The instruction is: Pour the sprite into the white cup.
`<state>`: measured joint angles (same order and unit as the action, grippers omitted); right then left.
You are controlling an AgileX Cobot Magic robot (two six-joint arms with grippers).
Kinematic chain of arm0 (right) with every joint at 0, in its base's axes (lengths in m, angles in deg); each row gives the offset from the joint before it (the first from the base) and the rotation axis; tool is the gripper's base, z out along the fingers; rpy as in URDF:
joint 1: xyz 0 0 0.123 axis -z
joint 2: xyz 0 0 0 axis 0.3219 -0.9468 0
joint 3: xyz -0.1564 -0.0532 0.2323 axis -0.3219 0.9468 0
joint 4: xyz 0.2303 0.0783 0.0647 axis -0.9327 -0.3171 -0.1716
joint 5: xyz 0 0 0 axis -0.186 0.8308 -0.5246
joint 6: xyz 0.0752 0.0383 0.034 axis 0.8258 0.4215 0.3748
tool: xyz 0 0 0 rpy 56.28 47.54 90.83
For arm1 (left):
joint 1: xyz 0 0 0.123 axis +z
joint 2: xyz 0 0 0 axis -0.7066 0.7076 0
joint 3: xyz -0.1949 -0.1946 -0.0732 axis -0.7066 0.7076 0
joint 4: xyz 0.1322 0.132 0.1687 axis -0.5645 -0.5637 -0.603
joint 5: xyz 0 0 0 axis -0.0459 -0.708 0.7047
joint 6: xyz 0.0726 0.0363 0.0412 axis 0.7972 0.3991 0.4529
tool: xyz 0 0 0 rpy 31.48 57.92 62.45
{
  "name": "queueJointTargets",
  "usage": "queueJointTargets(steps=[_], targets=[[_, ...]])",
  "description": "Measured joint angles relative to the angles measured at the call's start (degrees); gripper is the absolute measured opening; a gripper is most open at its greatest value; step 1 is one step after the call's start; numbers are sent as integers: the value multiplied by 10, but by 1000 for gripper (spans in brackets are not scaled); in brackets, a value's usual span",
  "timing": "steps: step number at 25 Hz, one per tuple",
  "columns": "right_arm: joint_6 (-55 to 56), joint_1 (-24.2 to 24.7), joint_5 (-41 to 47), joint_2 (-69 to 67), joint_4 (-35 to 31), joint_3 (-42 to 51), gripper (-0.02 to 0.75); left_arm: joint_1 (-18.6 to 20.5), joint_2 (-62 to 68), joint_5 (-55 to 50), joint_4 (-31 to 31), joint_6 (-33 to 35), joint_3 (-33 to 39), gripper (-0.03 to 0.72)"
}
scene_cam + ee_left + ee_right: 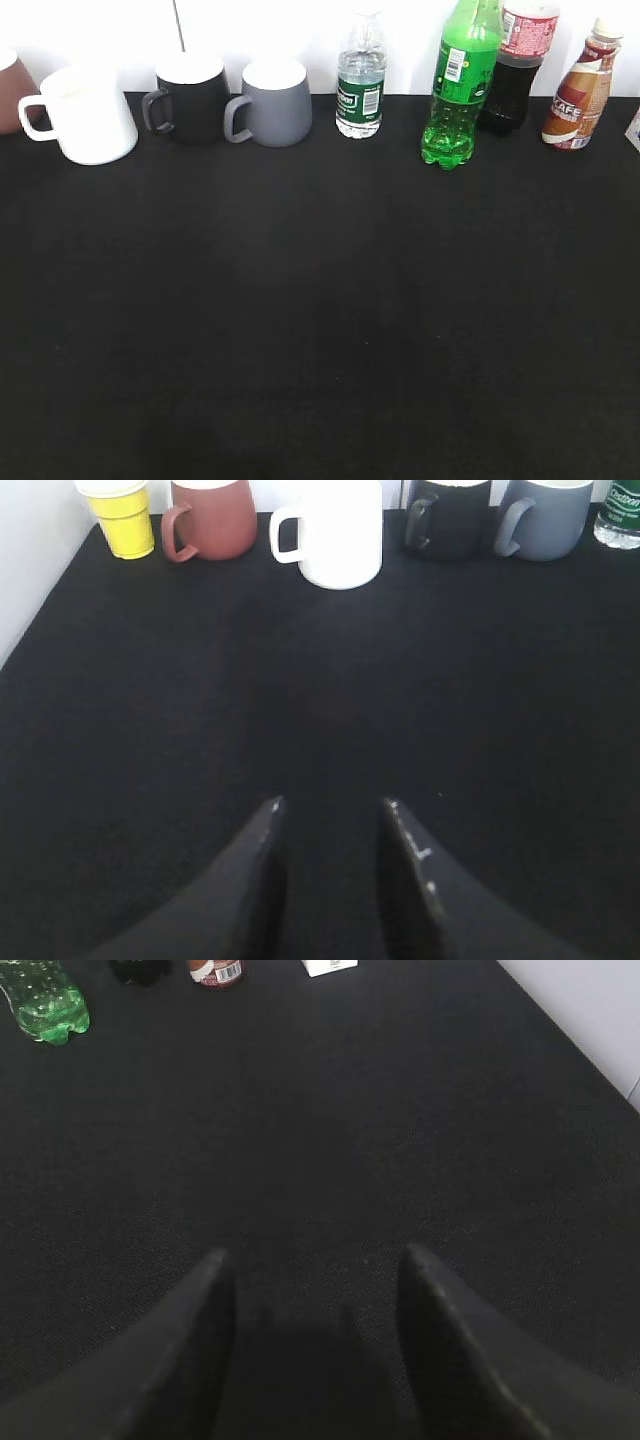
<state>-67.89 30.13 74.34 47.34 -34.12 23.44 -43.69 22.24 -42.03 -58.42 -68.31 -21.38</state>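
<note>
Sprite [458, 85] stands upright at the back of the black desk [320, 330], right of centre, between the clear water bottle [360, 85] and the dark cola bottle [515, 75]. White cup [88, 115] sits back left, handle to the left, beside the black mug [188, 97]. Left claw [330, 810] apart, holding nothing, over bare desk. Right claw [315, 1260] apart, holding nothing, well short of the sprite.

The black table [320, 320] carries a back row: white cup [92, 115], black mug [190, 97], grey mug [272, 102], water bottle [360, 80]. Further right stand the sprite [458, 90], cola bottle [515, 70] and coffee bottle [582, 90], all upright
</note>
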Motion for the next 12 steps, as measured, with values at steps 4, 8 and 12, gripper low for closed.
queueJointTargets(steps=[4, 8, 12], targets=[[0, 0, 0, 0, 0, 0, 394, 0, 0, 0, 0, 0, 0, 237], [1, 0, 0, 0, 0, 0, 394, 0, 0, 0, 0, 0, 0, 238], [1, 0, 0, 0, 0, 0, 394, 0, 0, 0, 0, 0, 0, 238]])
